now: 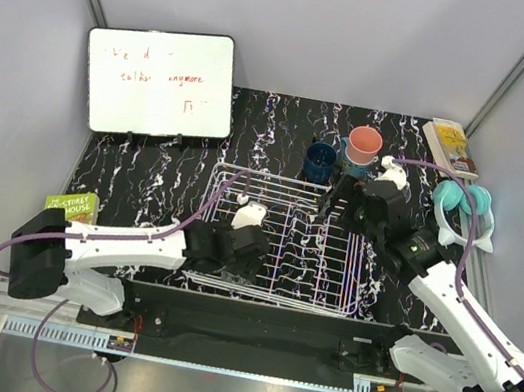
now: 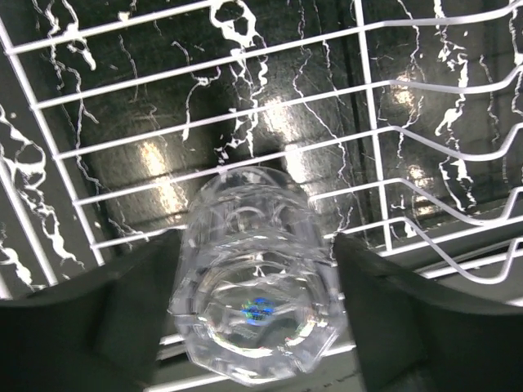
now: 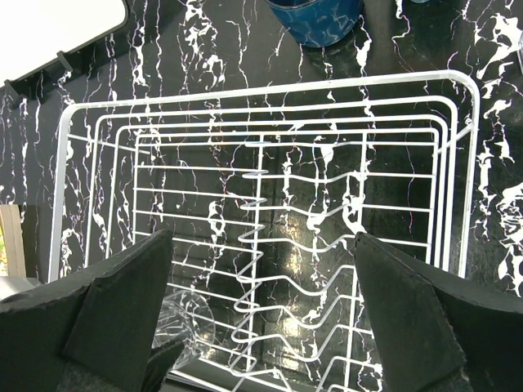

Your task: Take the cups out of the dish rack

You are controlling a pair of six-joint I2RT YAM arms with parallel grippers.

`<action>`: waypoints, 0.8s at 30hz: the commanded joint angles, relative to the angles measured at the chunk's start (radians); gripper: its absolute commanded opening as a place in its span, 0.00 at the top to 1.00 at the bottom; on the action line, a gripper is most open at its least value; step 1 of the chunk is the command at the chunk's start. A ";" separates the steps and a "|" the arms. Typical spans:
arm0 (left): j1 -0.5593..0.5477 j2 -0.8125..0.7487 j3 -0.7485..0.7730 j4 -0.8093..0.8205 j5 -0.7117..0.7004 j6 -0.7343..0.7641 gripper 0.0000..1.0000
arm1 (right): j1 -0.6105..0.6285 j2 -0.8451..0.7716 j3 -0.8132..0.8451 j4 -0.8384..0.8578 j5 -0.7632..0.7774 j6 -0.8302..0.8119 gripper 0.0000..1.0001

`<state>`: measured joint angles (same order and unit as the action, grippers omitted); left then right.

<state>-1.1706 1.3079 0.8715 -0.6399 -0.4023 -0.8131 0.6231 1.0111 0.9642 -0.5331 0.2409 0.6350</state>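
Left hand: clenched on one clear glass cup. In the left wrist view both fingers meet the sides of the cup, one on each side. The cup is transparent with faceted walls, and its thick base faces the camera. It is inside the dish rack, in the near left part, directly over the wire floor.

Right hand: released, with the fingers spread wide and nothing between them. It hangs above the far right part of the rack, near the rack's far rim.

Dish rack: one unit, made of white wire grid. It is rectangular with raised sides and rows of bent wire dividers. It rests on the black, white-veined tabletop between the two arms.

Cups outside the rack: three are clearly countable on the tabletop just beyond the rack's far rim.
- One dark blue cup, upright.
- One salmon-pink tumbler, upright, just beside the blue cup on its right.

A teal patch shows between these two cups. It is the third cup, a mug with the salmon-pink tumbler stacked on it.

Other items on or beside the tabletop:
- One whiteboard, far left.
- One book, far right.
- One pair of teal headphones, right edge.
- One green book, left edge.
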 commanded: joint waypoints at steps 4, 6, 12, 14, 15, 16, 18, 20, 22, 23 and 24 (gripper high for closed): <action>-0.011 0.019 0.041 0.051 -0.016 0.011 0.72 | 0.012 -0.055 -0.025 0.058 -0.005 0.011 0.00; -0.015 0.013 0.037 0.049 -0.021 0.011 0.86 | 0.012 -0.063 -0.030 0.059 -0.002 0.014 0.00; -0.026 -0.065 0.084 -0.004 -0.090 0.038 1.00 | 0.010 -0.089 -0.030 0.058 0.005 0.008 0.00; -0.026 -0.099 0.148 -0.038 -0.116 0.077 1.00 | 0.012 -0.103 -0.025 0.055 0.008 0.005 0.00; -0.026 -0.134 0.170 -0.047 -0.145 0.092 1.00 | 0.012 -0.108 -0.022 0.055 0.008 0.002 0.00; -0.023 -0.153 0.217 -0.056 -0.159 0.107 1.00 | 0.012 -0.115 -0.022 0.055 0.002 0.000 0.00; -0.017 -0.195 0.262 -0.058 -0.187 0.158 1.00 | 0.012 -0.124 -0.022 0.055 -0.008 0.000 0.00; 0.014 -0.217 0.323 -0.057 -0.187 0.199 1.00 | 0.012 -0.134 -0.025 0.056 -0.023 0.000 0.00; 0.060 -0.240 0.356 -0.029 -0.156 0.233 1.00 | 0.010 -0.140 -0.030 0.062 -0.050 0.002 0.00; 0.077 -0.251 0.356 -0.008 -0.136 0.244 1.00 | 0.012 -0.143 -0.039 0.071 -0.063 0.002 0.00; 0.097 -0.271 0.351 0.018 -0.077 0.253 1.00 | 0.010 -0.147 -0.044 0.079 -0.077 0.003 0.00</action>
<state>-1.1389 1.0946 1.1809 -0.6998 -0.5117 -0.6483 0.6239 0.8864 0.9295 -0.5114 0.2192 0.6369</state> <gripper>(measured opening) 0.697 0.994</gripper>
